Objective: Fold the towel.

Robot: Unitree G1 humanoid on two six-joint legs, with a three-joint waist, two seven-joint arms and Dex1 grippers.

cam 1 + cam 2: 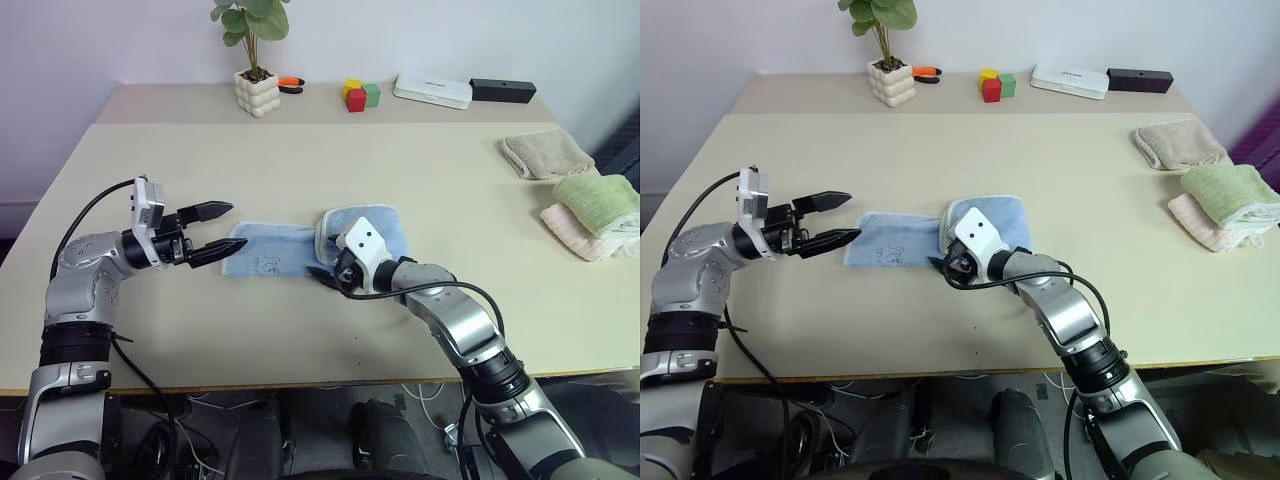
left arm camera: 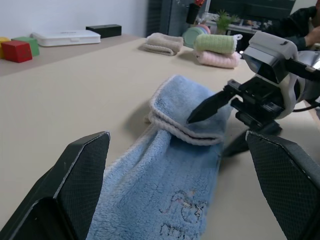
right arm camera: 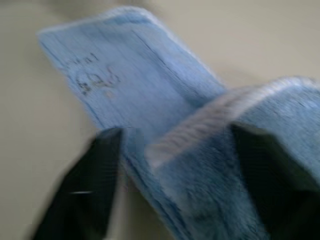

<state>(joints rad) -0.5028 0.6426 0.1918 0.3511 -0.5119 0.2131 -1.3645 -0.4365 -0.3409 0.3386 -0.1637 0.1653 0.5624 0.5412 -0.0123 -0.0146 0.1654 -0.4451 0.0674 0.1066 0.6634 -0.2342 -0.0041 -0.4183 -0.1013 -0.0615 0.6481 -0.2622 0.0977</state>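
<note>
Light blue towel (image 1: 300,245) flat at table (image 1: 300,150) centre, right end doubled over. Right gripper (image 2: 212,122) spread, gripping nothing, at fold. Left gripper (image 1: 218,232) spread, empty, at left end, presumably for next fold.

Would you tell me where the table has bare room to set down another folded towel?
Bare table stretches between the blue towel and the back row: plant pot, blocks, white box. The near edge is bare too. Crowded: the right side with the beige, green and pink towels.
</note>
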